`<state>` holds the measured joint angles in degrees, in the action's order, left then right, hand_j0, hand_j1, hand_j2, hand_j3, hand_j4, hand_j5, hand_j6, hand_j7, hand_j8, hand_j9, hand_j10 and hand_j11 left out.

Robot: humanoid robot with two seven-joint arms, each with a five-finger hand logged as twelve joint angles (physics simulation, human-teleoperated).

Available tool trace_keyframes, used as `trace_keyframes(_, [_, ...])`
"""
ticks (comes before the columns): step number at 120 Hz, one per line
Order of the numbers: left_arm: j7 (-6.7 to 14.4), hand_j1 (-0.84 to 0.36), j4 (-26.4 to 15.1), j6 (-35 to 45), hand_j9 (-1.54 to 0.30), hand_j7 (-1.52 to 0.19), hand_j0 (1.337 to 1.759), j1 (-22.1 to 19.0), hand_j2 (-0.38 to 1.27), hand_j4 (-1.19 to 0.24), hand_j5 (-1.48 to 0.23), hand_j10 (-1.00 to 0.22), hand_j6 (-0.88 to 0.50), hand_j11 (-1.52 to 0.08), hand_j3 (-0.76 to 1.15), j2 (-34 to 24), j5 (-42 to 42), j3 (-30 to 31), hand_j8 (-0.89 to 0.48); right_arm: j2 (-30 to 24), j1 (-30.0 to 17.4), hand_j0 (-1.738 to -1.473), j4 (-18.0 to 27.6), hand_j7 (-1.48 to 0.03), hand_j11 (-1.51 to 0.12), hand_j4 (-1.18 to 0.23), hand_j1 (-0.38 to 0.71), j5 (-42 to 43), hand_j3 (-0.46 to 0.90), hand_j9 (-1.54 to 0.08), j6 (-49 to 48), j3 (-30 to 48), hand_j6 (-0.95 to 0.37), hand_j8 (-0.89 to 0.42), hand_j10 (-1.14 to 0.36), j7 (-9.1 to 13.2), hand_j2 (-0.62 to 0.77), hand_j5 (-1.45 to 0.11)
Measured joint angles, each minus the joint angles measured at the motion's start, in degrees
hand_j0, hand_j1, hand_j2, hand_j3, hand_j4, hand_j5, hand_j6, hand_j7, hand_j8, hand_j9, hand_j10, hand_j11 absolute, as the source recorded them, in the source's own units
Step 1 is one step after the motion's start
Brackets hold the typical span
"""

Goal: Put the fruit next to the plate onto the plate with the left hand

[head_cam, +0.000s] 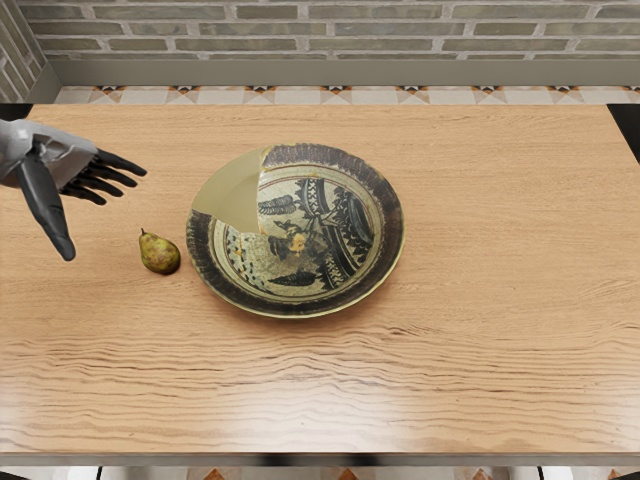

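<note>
The near edge of the wooden worktop [330, 400] runs across the bottom of the head view, and a broad band of bare wood lies between it and the plate [390, 235]. The plate is a wide, shallow dish with a dark painted pattern and a plain tan wedge at its upper-left rim. It sits a little left of the worktop's middle, with open wood stretching to the right edge and a narrower strip behind it up to the far edge. Beyond that edge are a row of patterned floor tiles and a brick wall. The pear [159, 253] lies on the worktop just beside the plate's left rim, with its stem pointing up and left. A thin gap seems to separate it from the plate. The left hand [62, 168] enters from the left edge, behind and to the left of the pear and apart from it. Its dark fingers [115, 172] are spread and reach toward the plate, the thumb [48, 212] angles down toward the near side, and it grips nothing.
</note>
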<state>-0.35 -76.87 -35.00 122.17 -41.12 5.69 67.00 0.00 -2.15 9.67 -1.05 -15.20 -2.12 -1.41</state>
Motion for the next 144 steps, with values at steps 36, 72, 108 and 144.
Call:
trace_keyframes(36, [0.0,0.34,1.6,0.0,-0.01,-0.01,1.658,-0.4,0.0,-0.01,-0.01,-0.01,-0.01,-0.01,0.0,0.0,-0.2,0.0,-0.01,0.0,-0.2,-1.658,-0.2,-0.01,-0.01,-0.01,-0.34,0.0,0.0,-0.01,0.0,-0.1,-0.01,-0.01,-0.01,0.0,0.0,-0.01])
trace_keyframes(72, [0.0,0.34,1.2,4.4,-0.01,-0.01,1.658,1.0,0.0,-0.01,-0.01,-0.01,-0.01,-0.01,0.0,11.1,-0.7,2.4,-0.01,0.0,-0.2,-1.658,-0.2,-0.01,-0.01,-0.01,-0.34,0.0,0.0,-0.01,0.0,-0.1,-0.01,-0.01,-0.01,0.0,0.0,-0.01])
trace_keyframes(108, [2.4,0.34,-5.5,38.9,-0.01,-0.01,1.658,-2.4,0.0,-0.01,-0.01,-0.01,-0.01,-0.01,0.0,18.8,0.0,2.3,-0.01,0.0,-0.2,-1.658,-0.2,-0.01,-0.01,-0.01,-0.34,0.0,0.0,-0.01,0.0,-0.1,-0.01,-0.01,-0.01,0.0,0.0,-0.01])
trace_keyframes(144, [3.3,0.34,-10.2,50.8,-0.01,-0.01,1.658,-9.5,0.0,-0.01,-0.01,-0.01,-0.01,-0.01,0.0,23.3,-1.1,-1.3,-0.01,0.0,-0.2,-1.658,-0.2,-0.01,-0.01,-0.01,-0.34,0.0,0.0,-0.01,0.0,-0.1,-0.01,-0.01,-0.01,0.0,0.0,-0.01])
